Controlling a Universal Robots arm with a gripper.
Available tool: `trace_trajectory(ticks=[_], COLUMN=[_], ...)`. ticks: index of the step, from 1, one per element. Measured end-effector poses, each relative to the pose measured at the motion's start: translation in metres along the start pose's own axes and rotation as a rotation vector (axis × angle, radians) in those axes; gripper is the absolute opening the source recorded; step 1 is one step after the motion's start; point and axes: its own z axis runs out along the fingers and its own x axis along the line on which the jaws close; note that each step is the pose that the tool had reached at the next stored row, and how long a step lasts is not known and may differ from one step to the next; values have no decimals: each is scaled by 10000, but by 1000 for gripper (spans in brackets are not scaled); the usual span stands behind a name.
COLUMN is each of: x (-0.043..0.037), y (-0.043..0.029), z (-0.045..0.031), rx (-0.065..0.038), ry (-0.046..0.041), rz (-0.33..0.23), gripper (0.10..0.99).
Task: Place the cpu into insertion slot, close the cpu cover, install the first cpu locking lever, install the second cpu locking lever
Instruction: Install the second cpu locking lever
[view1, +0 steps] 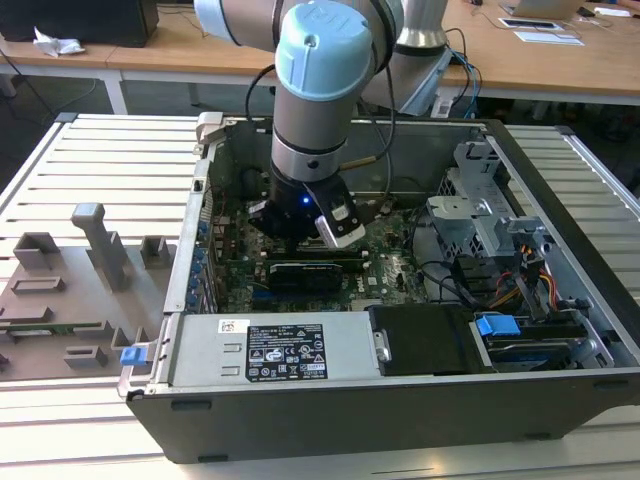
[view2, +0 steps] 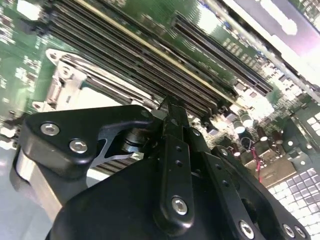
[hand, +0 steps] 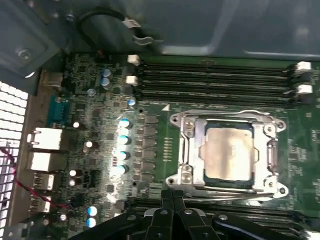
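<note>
My end effector (hand: 172, 196) is pinched closed on nothing beside the socket, chip (hand: 228, 152) already under its cover (hand: 192, 150).

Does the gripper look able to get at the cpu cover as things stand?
Probably yes. In the first wrist view the gripper hangs beside the cpu cover, which lies over the cpu in the insertion slot, with nothing between them. The exterior view shows the arm already down inside the open case.

The cpu (hand: 227, 152) sits in the insertion slot (hand: 192, 155) — under the cpu cover (hand: 265, 150).
</note>
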Motion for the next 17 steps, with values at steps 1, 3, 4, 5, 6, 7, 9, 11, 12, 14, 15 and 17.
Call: trace_trajectory(ticks=[1, 3, 4, 5, 6, 7, 9, 11, 12, 14, 15, 17], x=[36, 57, 56, 56, 54, 52, 50, 43, 35, 24, 13, -11], y=[0, -2, 1, 14, 29, 38, 52, 77, 93, 113, 129, 142], z=[14, 42, 50, 62, 74, 78, 83, 110, 119, 127, 131, 134], rx=[-25, -30, -24, -14, -22, -22, -38, -55, -53, -74, -95, -161], ry=[9, 36, 47, 71, 81, 87, 99, 109, 117, 127, 133, 133], rz=[-59, -219, -278, -390, -472, -524, -599, -677, -727, -769, -813, -873], gripper=[106, 106, 106, 106, 106, 106, 106, 106, 106, 106, 106, 106])
